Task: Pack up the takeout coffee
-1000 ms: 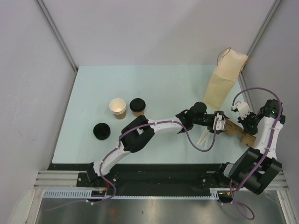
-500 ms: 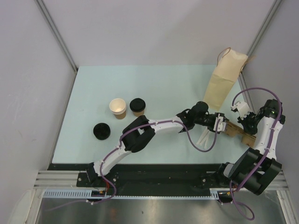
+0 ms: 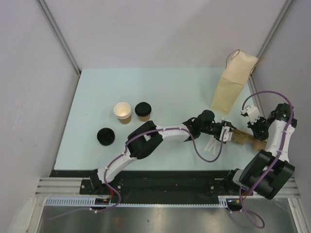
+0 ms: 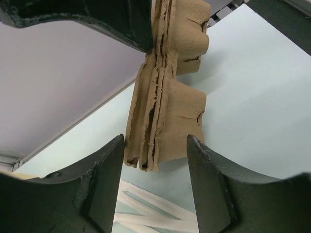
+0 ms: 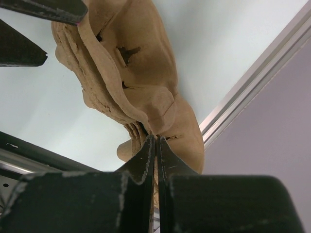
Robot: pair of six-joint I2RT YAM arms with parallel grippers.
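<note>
Two grips meet on the rough pulp tray at the surface's right edge: your right fingers pinched tight on its rim, your left fingers half-wide against its sides. Well left lies a round black lid; beyond it, an open cup beside a lidded cup. Farthest, a tan paper bag stands.

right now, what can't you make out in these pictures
Top view: pulp cup tray, mostly covered by the right jaws and left jaws; wells uncountable.
Top view: paper bag, its inside hidden by its own walls.
Left wrist: whether the left jaws touch the tray; too close to tell.
</note>
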